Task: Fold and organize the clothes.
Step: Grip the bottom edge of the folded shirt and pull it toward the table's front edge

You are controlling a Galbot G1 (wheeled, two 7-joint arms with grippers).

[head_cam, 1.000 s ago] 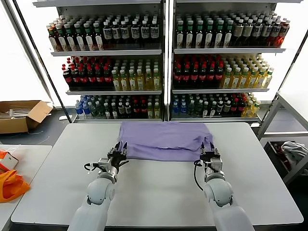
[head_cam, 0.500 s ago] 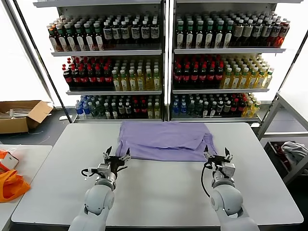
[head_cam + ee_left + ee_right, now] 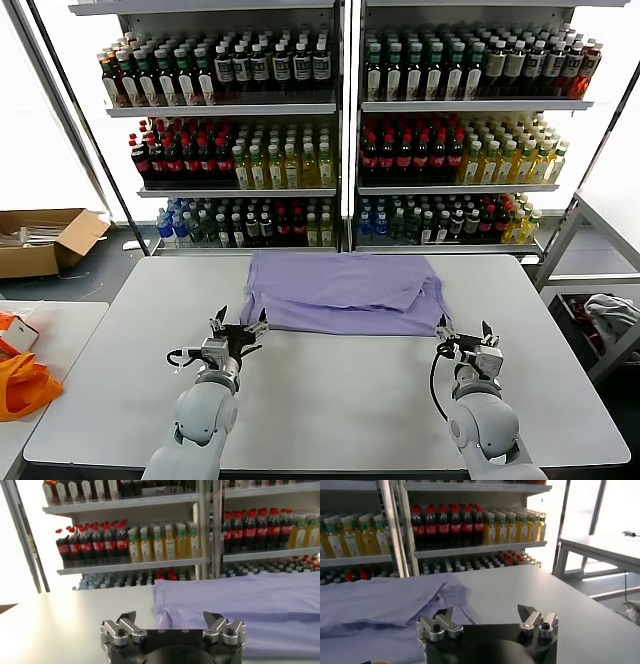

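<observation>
Near edge of table [image 3: 330, 400]: both arms low, grippers just short of the shirt's front hem. Left gripper [image 3: 237, 330] has its fingers spread wide, nothing between them, just beside the shirt's near left corner, apart from the cloth. Right gripper [image 3: 467, 335] also has fingers released and empty, near the shirt's near right corner, slightly off to the side of it. Both wrist views confirm it: fingers parted, bare table under them, purple cloth ahead.

Shirt [image 3: 345, 292] lies flat on the far half of the table, plain side up, roughly rectangular. A doubled layer shows across the top, with a loose flap edge on the right side, so at least one fold looks made. Judgement: task partly done; the shirt is still wide, more folds likely left, plus tidying the uneven right edge.

Left of the table: orange bag [image 3: 22, 385] and a cardboard box [image 3: 45, 240]. Right, lower down: a grey-white bundle [image 3: 612, 315] on a rack. Behind: drink shelves [image 3: 340, 130] full of bottles.
</observation>
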